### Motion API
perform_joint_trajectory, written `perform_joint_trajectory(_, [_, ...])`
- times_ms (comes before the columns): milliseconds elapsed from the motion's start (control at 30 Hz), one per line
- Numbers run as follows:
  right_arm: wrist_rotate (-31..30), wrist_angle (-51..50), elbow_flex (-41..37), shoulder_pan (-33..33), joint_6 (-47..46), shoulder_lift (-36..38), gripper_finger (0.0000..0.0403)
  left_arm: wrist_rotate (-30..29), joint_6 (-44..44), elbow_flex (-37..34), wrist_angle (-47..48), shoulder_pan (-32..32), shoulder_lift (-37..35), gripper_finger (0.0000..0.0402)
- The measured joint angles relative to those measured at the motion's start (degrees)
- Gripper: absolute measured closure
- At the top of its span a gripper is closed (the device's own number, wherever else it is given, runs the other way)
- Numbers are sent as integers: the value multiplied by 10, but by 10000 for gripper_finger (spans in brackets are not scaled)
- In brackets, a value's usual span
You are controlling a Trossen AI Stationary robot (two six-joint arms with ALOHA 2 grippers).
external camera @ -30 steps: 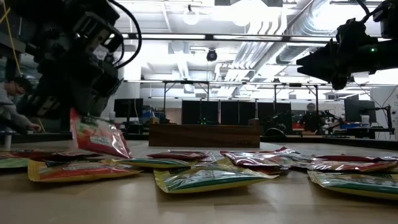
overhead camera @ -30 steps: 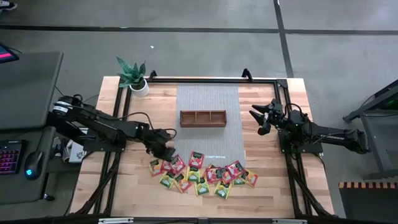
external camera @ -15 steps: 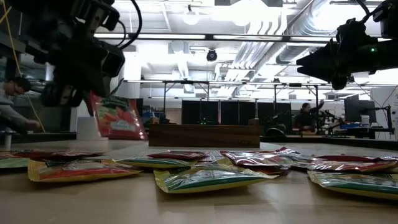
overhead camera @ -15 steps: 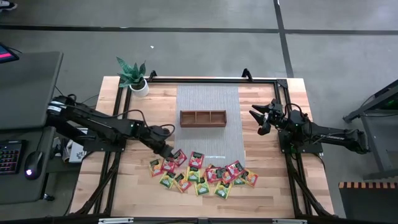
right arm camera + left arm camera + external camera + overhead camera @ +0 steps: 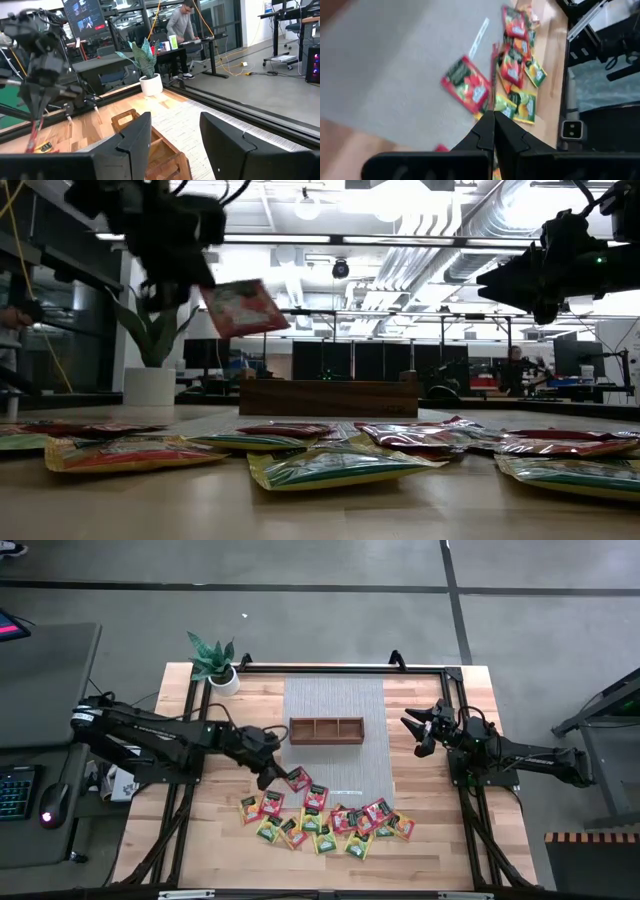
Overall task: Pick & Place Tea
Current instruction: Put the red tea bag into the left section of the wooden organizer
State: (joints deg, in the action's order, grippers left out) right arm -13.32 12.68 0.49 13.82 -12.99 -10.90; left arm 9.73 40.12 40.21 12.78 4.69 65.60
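Note:
A pile of red, yellow and green tea packets (image 5: 330,820) lies on the near part of the table (image 5: 330,452). The brown wooden tray (image 5: 326,730) stands on the grey mat beyond the pile (image 5: 328,395). My left gripper (image 5: 279,773) is shut on one red tea packet (image 5: 297,779), which is up in the air left of the tray (image 5: 243,307). The left wrist view shows that packet edge-on (image 5: 493,80), in front of the shut fingers (image 5: 493,117). My right gripper (image 5: 412,730) waits open at the table's right side, pointing level toward the tray (image 5: 175,135). My left gripper pinches the red packet between its two fingers at one edge (image 5: 212,292). The fingers come slanting down from the table's left side. The packet is lifted clear of the pile and the table. It is tilted and reaches out past the fingertips toward the tray.
A potted plant (image 5: 215,665) stands at the far left corner. A grey mat (image 5: 335,700) runs down the table's middle under the tray. Black frame rails (image 5: 455,690) edge the table. One red packet (image 5: 466,91) lies at the pile's far edge on the mat. People work in the room beyond.
My left gripper has risen from the pile's left end and gone toward the tray, rolling as it went. The red packet has come up with it: then it hung just above the pile, now it is tilted, high and clear. My right arm has kept still.

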Motion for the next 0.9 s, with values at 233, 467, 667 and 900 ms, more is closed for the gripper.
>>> perform_joint_trajectory(233, [0,0,0,0,0,0,238,1,-161,106,165,-55,0,401])
perform_joint_trajectory(467, [0,0,0,0,0,0,238,-30,-299,182,263,-94,27,401])
perform_joint_trajectory(667, [0,0,0,0,0,0,238,-94,-377,220,281,-118,52,401])
perform_joint_trajectory(900, [0,0,0,0,0,0,238,-173,-414,243,271,-124,87,401])
